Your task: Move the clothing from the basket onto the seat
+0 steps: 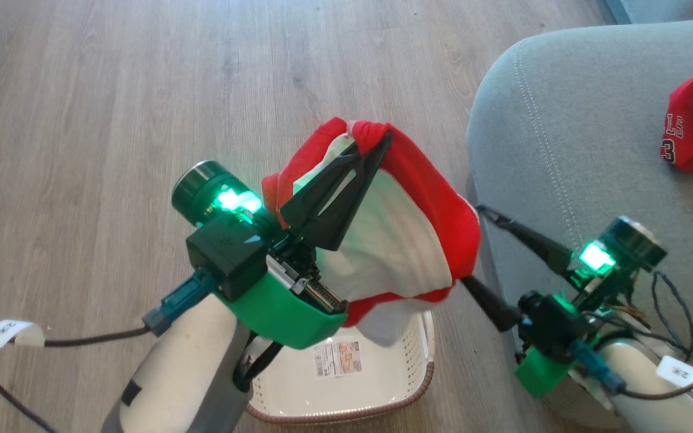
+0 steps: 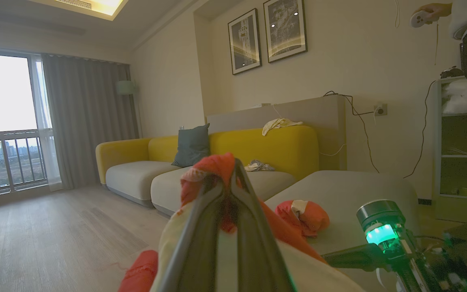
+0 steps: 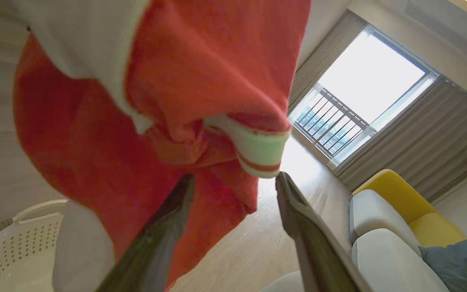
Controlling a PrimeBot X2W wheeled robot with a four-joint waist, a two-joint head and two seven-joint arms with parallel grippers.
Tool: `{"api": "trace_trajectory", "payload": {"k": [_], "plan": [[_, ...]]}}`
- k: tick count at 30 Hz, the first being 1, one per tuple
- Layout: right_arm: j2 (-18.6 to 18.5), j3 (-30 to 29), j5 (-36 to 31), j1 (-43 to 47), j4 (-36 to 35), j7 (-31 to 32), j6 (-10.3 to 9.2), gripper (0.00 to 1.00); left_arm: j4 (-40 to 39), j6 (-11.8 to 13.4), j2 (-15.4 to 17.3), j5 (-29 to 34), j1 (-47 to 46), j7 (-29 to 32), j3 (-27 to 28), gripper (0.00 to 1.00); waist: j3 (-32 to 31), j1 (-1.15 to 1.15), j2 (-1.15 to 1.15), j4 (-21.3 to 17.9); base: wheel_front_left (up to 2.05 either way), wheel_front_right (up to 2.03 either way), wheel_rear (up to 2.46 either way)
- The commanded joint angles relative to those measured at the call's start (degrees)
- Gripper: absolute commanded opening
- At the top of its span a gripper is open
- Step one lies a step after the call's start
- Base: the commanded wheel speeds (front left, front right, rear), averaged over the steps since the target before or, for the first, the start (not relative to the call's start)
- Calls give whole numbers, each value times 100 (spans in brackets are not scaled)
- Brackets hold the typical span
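My left gripper point(image 1: 376, 141) is shut on the top fold of a red garment with white panels point(image 1: 406, 240), which hangs above the basket point(image 1: 409, 385). The same clothing drapes over my left gripper point(image 2: 231, 170) in the left wrist view and hangs large as the red garment point(image 3: 144, 97) before my right gripper point(image 3: 235, 182). My right gripper point(image 1: 476, 246) stands open beside the hanging cloth, at the seat's edge. A second red garment with white lettering point(image 1: 692, 129) lies on the grey seat point(image 1: 563, 120), seen again as a red bundle point(image 2: 304, 217) on the seat point(image 2: 351, 194).
Wood floor lies to the left and beyond the basket. A cable with a white tag point(image 1: 6, 334) trails at the lower left. A yellow and grey sofa point(image 2: 217, 158) stands along the far wall, and a person's hand with a controller point(image 2: 426, 16) shows at the upper right.
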Motion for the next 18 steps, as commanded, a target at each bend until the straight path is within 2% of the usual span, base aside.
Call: {"api": "trace_trajectory", "payload": {"k": [1, 8, 13, 18], "plan": [[-196, 181, -9, -225, -146, -36, -2, 100, -228, -5, 102, -42, -341, -29, 164, 0, 8, -1, 0, 18, 0, 0, 0], [-495, 757, -70, -707, -63, -36, -2, 100, -152, -5, 236, -58, -410, -29, -77, 0, -14, -1, 0, 90, 0, 0, 0], [-437, 814, -38, -865, -70, -36, -2, 100, -115, -5, 259, -88, -435, -29, -190, 0, -23, -1, 0, 153, 0, 0, 0], [-322, 1165, 15, -1009, 47, -36, -2, 100, -113, -5, 267, -121, -458, -29, -294, 0, 6, -1, 0, 207, 0, 0, 0]]}}
